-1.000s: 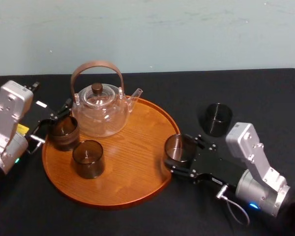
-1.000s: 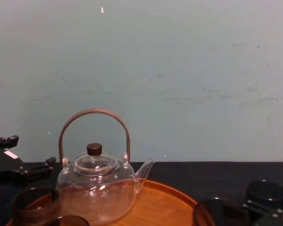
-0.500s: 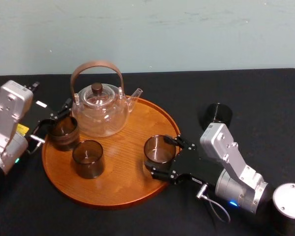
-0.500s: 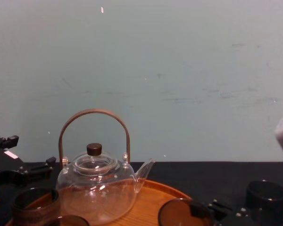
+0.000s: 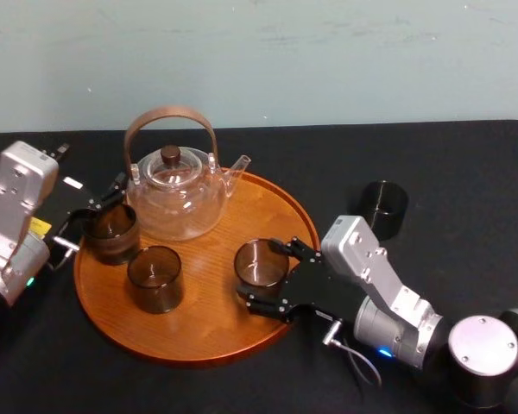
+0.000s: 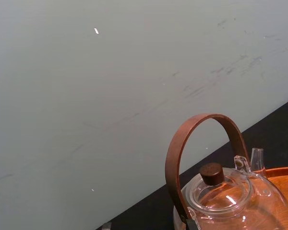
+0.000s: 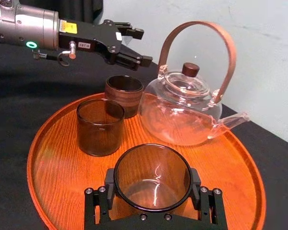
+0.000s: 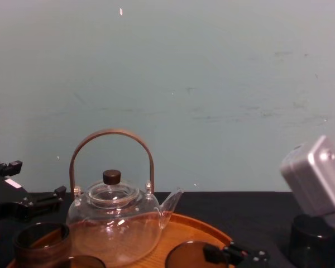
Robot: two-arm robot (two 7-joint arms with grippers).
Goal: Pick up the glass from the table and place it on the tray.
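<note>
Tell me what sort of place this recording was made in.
Probably a robotics lab bench staged for tea service: a black-draped table against a bare pale wall, a wooden tray with a glass teapot, the right gripper holding a glass over the tray, the left gripper parked by its left edge.

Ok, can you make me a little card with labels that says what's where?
held glass: clear brownish, upright, between the jaws of the right gripper, over the tray; whether it touches the wood, cannot tell
right gripper jaws: shut on the held glass
left gripper: at the tray's left edge, beside the brown cup, jaws open
on the tray: glass teapot, brown cup, second dark glass
off the tray: third dark glass, standing on the black table to the right
</note>
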